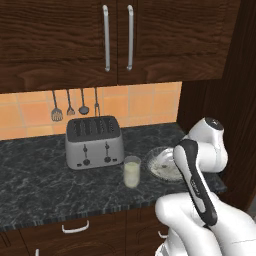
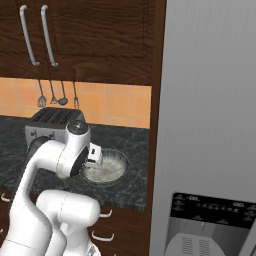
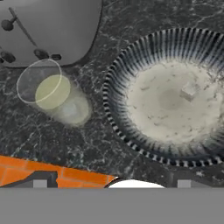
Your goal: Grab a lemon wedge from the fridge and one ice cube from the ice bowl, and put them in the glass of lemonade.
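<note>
My gripper (image 3: 111,184) hangs open above the counter, its fingertips (image 3: 40,183) spread wide with nothing between them. Below it lies the ice bowl (image 3: 117,89), shallow and ribbed, with whitish contents and one small ice cube (image 3: 190,90) showing. The glass of lemonade (image 3: 52,92) stands just left of the bowl, pale yellow inside. From the base, the glass (image 1: 132,171) is in front of the toaster and the ice bowl (image 1: 152,159) is partly behind my arm. My hand (image 2: 94,157) hovers over the ice bowl (image 2: 122,163). The grey fridge (image 2: 210,115) is at the right. The lemon wedge is out of view.
A silver four-slot toaster (image 1: 94,141) stands behind the glass. Utensils (image 1: 75,107) hang on the orange tile wall under dark wood cabinets (image 1: 117,37). A dark wood panel (image 2: 157,100) separates counter and fridge. The fridge's black dispenser panel (image 2: 210,220) is low right.
</note>
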### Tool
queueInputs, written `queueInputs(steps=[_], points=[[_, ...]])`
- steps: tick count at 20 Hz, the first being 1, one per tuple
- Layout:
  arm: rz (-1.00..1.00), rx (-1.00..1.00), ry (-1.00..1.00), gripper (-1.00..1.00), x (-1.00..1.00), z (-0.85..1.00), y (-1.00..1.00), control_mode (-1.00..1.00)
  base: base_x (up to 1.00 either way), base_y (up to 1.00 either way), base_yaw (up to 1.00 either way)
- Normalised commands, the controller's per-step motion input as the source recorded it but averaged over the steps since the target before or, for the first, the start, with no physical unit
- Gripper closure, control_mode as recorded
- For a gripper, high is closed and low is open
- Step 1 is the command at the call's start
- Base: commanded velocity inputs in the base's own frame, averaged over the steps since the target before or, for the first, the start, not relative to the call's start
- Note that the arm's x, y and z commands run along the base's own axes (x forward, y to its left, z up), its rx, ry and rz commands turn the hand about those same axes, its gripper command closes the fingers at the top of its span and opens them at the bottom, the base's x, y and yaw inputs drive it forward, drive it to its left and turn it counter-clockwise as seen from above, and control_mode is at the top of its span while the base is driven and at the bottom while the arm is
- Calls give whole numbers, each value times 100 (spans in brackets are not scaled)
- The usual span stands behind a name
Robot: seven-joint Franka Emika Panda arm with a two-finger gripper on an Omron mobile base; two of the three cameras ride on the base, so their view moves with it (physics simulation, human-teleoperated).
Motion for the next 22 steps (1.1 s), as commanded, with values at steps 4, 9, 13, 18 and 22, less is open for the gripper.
queueInputs(steps=[4,9,13,18,22], points=[[-24,2,-6,-100,-83,32,-6,-100,0,0,0],[-13,0,-27,-100,-97,9,0,-100,0,0,0],[-4,0,-17,-100,-55,8,0,-100,0,0,0],[0,0,0,-100,0,0,0,-100,0,0,0],[0,0,0,-100,0,0,0,100,-31,0,-2]])
